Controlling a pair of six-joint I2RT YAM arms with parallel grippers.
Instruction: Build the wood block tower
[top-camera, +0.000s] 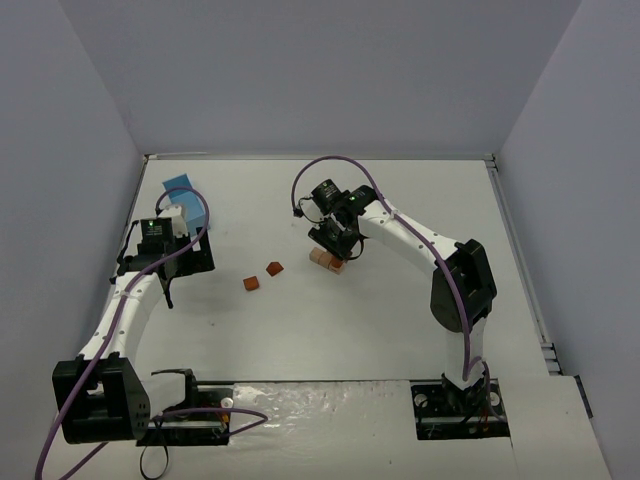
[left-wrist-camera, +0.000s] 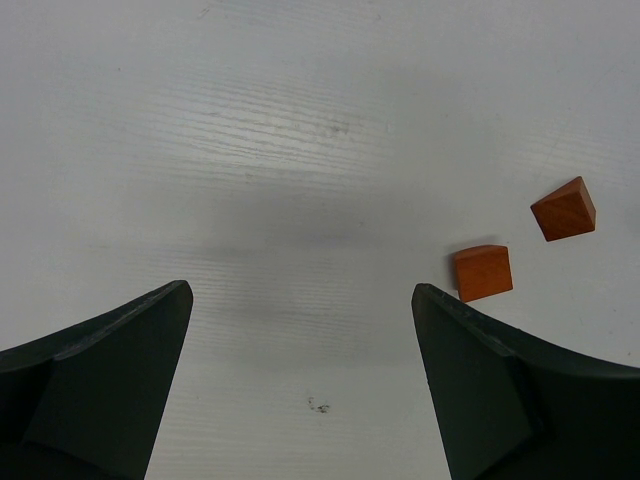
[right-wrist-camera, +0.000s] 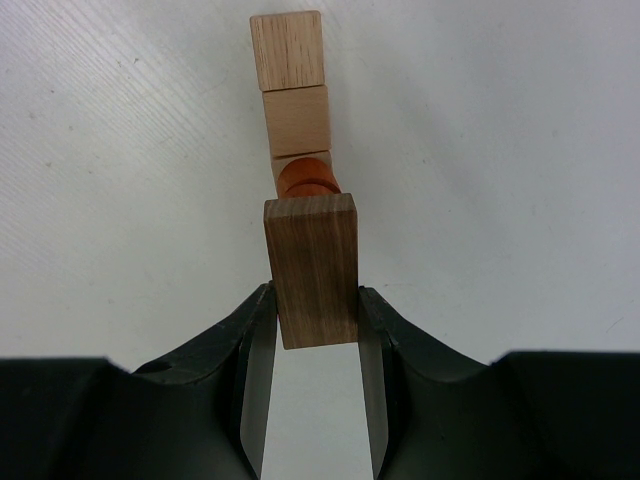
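Note:
My right gripper (right-wrist-camera: 315, 295) is shut on a darker brown oblong wood block (right-wrist-camera: 312, 255), held upright between the fingers. Just beyond it are a reddish-brown round piece (right-wrist-camera: 308, 178) and three light tan cubes (right-wrist-camera: 296, 120) in a line; I cannot tell whether they are stacked or lying flat. From above, this gripper (top-camera: 335, 242) hovers over that cluster (top-camera: 327, 261). Two reddish-brown blocks (top-camera: 252, 283) lie loose to the left and also show in the left wrist view (left-wrist-camera: 482, 272). My left gripper (left-wrist-camera: 300, 292) is open and empty over bare table (top-camera: 185, 262).
A light-blue box (top-camera: 185, 198) stands at the back left, just behind the left wrist. Grey walls enclose the white table (top-camera: 400, 330) on three sides. A purple cable loops above the right arm (top-camera: 330, 165).

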